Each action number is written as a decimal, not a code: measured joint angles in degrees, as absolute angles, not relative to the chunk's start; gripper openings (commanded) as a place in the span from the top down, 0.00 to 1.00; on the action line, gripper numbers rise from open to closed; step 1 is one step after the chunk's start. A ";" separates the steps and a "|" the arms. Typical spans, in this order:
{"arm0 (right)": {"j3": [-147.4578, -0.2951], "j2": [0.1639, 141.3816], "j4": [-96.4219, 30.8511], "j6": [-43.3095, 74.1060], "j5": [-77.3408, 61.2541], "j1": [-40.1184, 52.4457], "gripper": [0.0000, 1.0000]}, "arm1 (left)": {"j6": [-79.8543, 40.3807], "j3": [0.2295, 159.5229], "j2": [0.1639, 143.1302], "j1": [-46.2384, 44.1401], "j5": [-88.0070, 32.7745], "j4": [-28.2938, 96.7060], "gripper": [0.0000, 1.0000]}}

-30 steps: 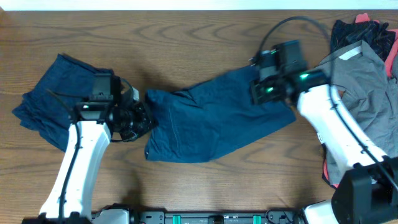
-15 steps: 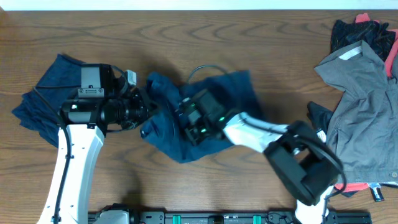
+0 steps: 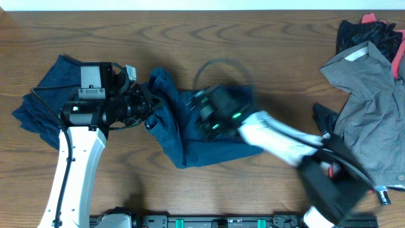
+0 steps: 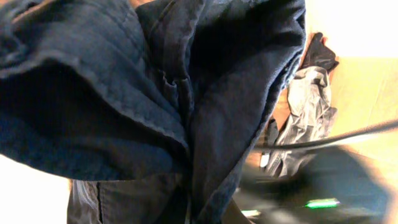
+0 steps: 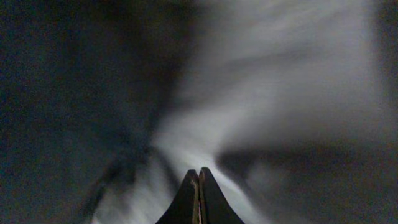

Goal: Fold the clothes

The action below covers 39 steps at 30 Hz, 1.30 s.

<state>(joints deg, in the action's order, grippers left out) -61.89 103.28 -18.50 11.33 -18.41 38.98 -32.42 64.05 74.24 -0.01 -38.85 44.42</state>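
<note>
A navy denim-like garment [image 3: 196,136] lies doubled over at the table's middle. My left gripper [image 3: 150,106] is shut on its raised left edge. In the left wrist view the navy fabric [image 4: 155,93] fills most of the frame and hides the fingers. My right gripper [image 3: 204,119], blurred by motion, is over the same garment. Its fingers [image 5: 199,172] are pressed shut, with blurred dark cloth around them and nothing seen between them. A second navy piece [image 3: 41,104] lies at far left. A grey collared shirt [image 3: 367,101] lies at right, with black and coral-red items [image 3: 370,31] behind it.
The right arm's cable [image 3: 218,63] loops above the garment. The left arm [image 3: 79,152] runs up from the front edge. Bare wooden tabletop [image 3: 285,69] lies between the navy garment and the grey shirt.
My right arm swept from the garment's right end to the left, carrying that side over so the garment is doubled. My left gripper rose slightly with the left edge.
</note>
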 measured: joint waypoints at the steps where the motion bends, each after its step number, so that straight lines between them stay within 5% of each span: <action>1: -62.04 100.71 -20.91 10.92 -17.39 36.53 0.99 | -32.47 64.05 74.24 -0.01 -38.81 44.42 0.94; 9: -62.57 95.55 -37.74 5.74 -11.70 23.75 0.99 | -33.50 64.05 74.24 -0.01 -38.79 43.79 0.94; 19: -53.34 100.40 -32.34 4.49 -10.59 22.57 0.99 | -38.37 64.12 74.24 -3.57 -38.61 37.23 0.94; 39: -51.94 99.70 -30.15 5.91 -10.26 24.10 0.99 | -52.45 64.23 81.87 -30.55 -20.21 18.68 0.94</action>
<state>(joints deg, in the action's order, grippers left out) -51.94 99.70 -30.15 5.91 -10.26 24.10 -52.45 64.23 81.87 -30.55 -20.21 18.68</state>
